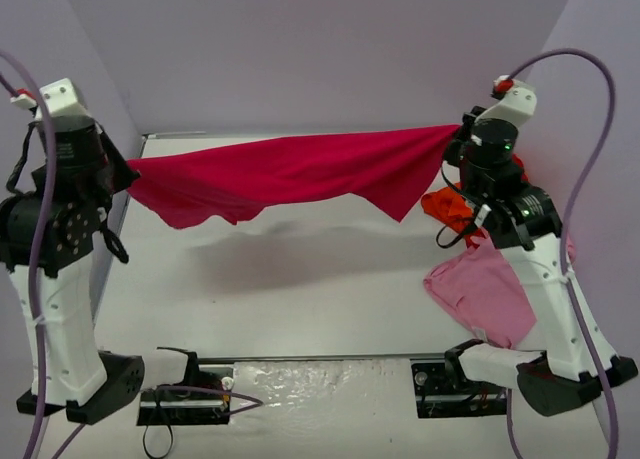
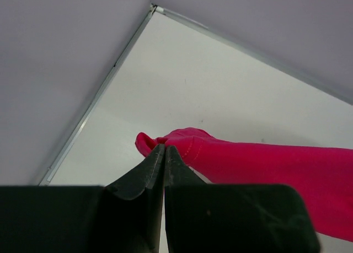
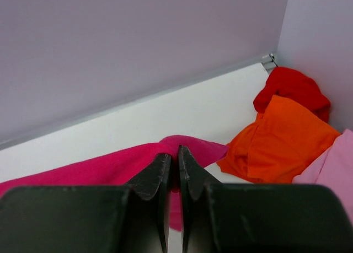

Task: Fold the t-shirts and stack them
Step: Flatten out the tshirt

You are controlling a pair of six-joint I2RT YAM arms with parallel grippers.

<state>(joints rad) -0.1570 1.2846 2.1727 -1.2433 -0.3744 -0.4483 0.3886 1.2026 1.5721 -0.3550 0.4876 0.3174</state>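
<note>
The crimson t-shirt [image 1: 290,174] hangs stretched in the air between both arms, above the white table [image 1: 300,279]. My left gripper [image 1: 128,171] is shut on its left end; in the left wrist view the cloth [image 2: 248,165] bunches at the fingertips of the gripper [image 2: 165,149]. My right gripper [image 1: 455,139] is shut on the right end, where the cloth [image 3: 110,165] passes between the fingers of the gripper [image 3: 176,154]. An orange t-shirt [image 3: 281,140], a bright red t-shirt [image 3: 292,87] and a light pink t-shirt [image 1: 480,289] lie in a heap at the right.
Lilac walls close the table at the back and both sides. A metal rail [image 1: 320,359] runs along the near edge between the arm bases. The heap of shirts lies against the right wall.
</note>
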